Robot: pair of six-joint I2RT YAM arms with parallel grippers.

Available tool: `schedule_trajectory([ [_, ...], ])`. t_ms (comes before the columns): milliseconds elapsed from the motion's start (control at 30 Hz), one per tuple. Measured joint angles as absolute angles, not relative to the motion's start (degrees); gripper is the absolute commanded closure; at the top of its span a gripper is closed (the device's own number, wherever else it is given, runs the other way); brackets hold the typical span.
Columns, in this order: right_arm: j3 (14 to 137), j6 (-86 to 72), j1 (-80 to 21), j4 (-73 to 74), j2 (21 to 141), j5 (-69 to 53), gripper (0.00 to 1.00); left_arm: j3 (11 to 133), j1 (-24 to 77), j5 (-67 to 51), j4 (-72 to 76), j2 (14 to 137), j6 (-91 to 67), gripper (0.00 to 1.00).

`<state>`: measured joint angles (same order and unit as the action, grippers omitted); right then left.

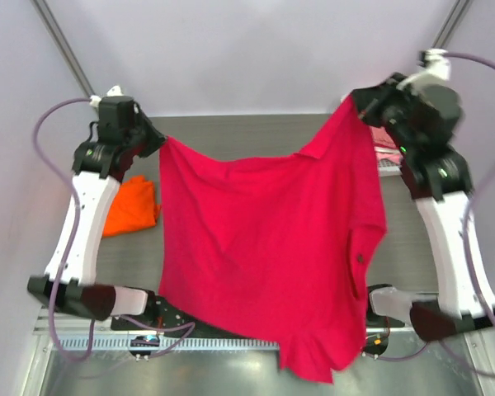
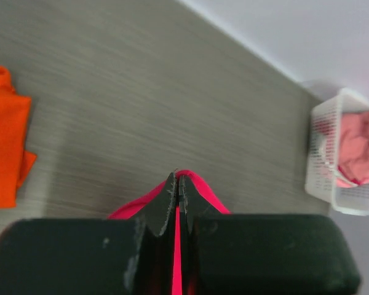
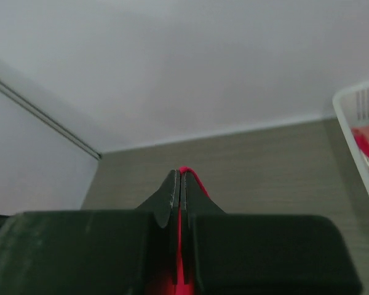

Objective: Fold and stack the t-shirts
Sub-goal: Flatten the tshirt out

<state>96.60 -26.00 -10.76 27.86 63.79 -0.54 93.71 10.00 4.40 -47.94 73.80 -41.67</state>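
Fingers of left gripper (image 2: pixel 176 177) and right gripper (image 3: pixel 179 175) are pinching tight on top corners of red t-shirt (image 1: pixel 264 247), hanging it spread above the table (image 1: pixel 256 128); spreading step, next probably calling for lowering it flat.

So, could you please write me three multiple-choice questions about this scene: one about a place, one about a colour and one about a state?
1. Where is the orange t-shirt?
A) on the table, beside the left arm
B) at the far right of the table
C) hanging in the air

2. What colour is the large t-shirt?
A) blue
B) crimson red
C) white

3. In what state is the left gripper?
A) open and empty
B) shut on the large t-shirt
C) out of view

Answers:
1 A: the top view shows it lying on the table next to that arm.
2 B: the spread cloth is plainly red.
3 B: the left wrist view shows red cloth pinched between closed fingers.
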Motion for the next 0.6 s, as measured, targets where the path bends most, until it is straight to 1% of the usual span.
schedule_trajectory([
  [100, 96.31, -25.93, -10.76, 28.53, 74.22, -0.36, 0.99, 97.27, 9.47, 4.47, -48.71, 82.24, -41.63, 1.00],
  [167, 98.61, -25.98, -10.72, 30.24, 78.74, -0.38, 0.99, 105.75, 8.54, 3.97, -50.98, 89.08, -41.56, 1.00],
  [267, 108.88, -26.61, -9.32, 32.73, 84.77, -1.96, 0.99, 125.01, 6.20, 1.91, -53.19, 99.35, -41.54, 1.00],
  [333, 117.30, -27.77, -7.14, 32.32, 87.39, -3.75, 0.99, 135.44, 3.95, -0.36, -53.32, 103.44, -41.78, 1.00],
  [400, 123.85, -29.39, -4.56, 31.09, 88.71, -6.00, 0.99, 140.99, 1.56, -3.01, -52.99, 104.66, -42.46, 1.00],
  [433, 126.80, -30.41, -3.25, 30.26, 89.25, -7.44, 0.99, 142.32, 0.05, -4.56, -52.49, 104.55, -43.18, 1.00],
  [500, 130.67, -31.90, -1.26, 28.14, 89.69, -10.13, 0.99, 141.01, -1.87, -6.68, -50.43, 103.18, -43.83, 1.00],
  [567, 130.15, -32.97, -0.32, 25.56, 88.90, -12.21, 0.99, 135.37, -3.14, -7.84, -47.48, 100.71, -44.21, 1.00],
  [600, 127.92, -33.26, -0.32, 23.99, 88.09, -12.97, 0.99, 131.68, -3.25, -8.19, -46.15, 99.39, -44.21, 1.00],
])
